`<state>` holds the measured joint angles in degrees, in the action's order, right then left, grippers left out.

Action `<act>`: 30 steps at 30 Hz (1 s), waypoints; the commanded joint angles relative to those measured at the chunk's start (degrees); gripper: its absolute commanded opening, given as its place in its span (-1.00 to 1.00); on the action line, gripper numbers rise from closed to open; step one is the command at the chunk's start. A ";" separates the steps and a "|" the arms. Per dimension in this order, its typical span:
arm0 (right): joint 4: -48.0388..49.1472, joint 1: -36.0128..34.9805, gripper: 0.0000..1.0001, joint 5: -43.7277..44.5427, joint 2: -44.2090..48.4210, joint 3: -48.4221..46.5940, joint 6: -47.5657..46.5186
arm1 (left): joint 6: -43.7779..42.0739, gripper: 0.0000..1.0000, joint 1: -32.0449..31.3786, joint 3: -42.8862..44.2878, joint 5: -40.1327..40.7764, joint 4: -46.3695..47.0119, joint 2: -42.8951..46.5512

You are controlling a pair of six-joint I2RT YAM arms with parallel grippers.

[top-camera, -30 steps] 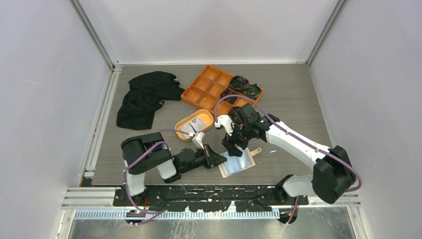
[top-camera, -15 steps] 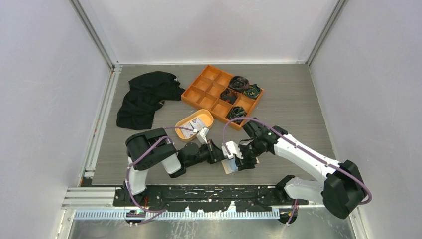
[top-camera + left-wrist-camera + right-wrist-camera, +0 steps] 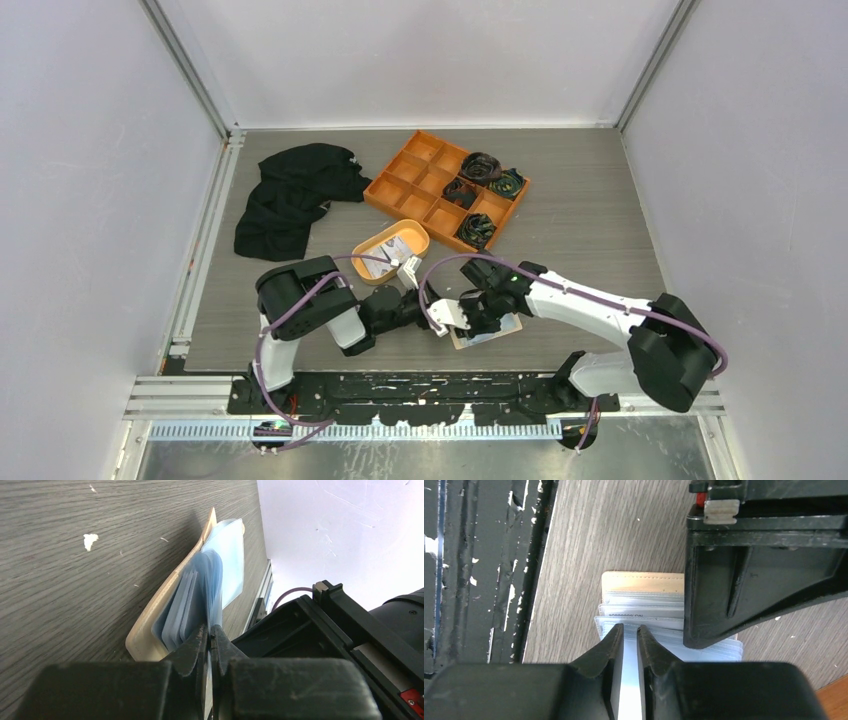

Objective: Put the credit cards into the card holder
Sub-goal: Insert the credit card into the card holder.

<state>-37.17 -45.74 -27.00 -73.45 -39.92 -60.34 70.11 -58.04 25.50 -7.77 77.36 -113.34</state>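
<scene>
**A:** The left gripper (image 3: 210, 634) is pinched tight on one clear sleeve (image 3: 214, 580) of the card holder (image 3: 150, 630), which lies open near the table's (image 3: 75, 580) front edge.

**B:** And the right gripper (image 3: 630, 630)?

**A:** Its jaws are narrow around something thin and pale. Whether that is a card or a sleeve, I cannot tell. Lift the sleeve so its slot gapes, then feed the card in edge-first.

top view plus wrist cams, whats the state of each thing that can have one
card holder: lying open, clear sleeves fanned up
left gripper: shut on one sleeve of the card holder
right gripper: jaws narrow at the sleeves, grip unclear
credit cards: some lying in the oval dish
divided tray: some compartments hold dark coils, others empty
black cloth: crumpled
</scene>
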 commanded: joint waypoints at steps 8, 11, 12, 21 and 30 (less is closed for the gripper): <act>3.33 -1.66 -0.71 5.85 -1.62 -1.92 1.79 | -0.05 -0.87 0.37 1.19 -1.74 3.98 -0.67; 3.33 -1.61 -0.73 8.10 -1.35 -1.58 1.73 | -0.05 -0.81 0.57 0.81 -1.90 4.31 -0.57; 3.14 -1.63 -0.74 8.87 -1.41 -1.43 1.63 | -0.03 -0.79 0.66 0.68 -1.97 4.43 -0.61; 0.15 -0.50 -0.76 12.96 -1.83 -2.48 1.48 | 0.06 -0.70 0.99 0.60 -2.50 4.64 -0.72; -0.64 3.83 -0.76 13.92 -0.33 -3.94 4.40 | 0.41 -1.00 1.25 1.08 -2.87 4.64 -1.37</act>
<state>-37.15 -43.29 -14.04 -75.02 -41.10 -57.89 70.46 -57.23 25.54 -9.21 77.49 -114.10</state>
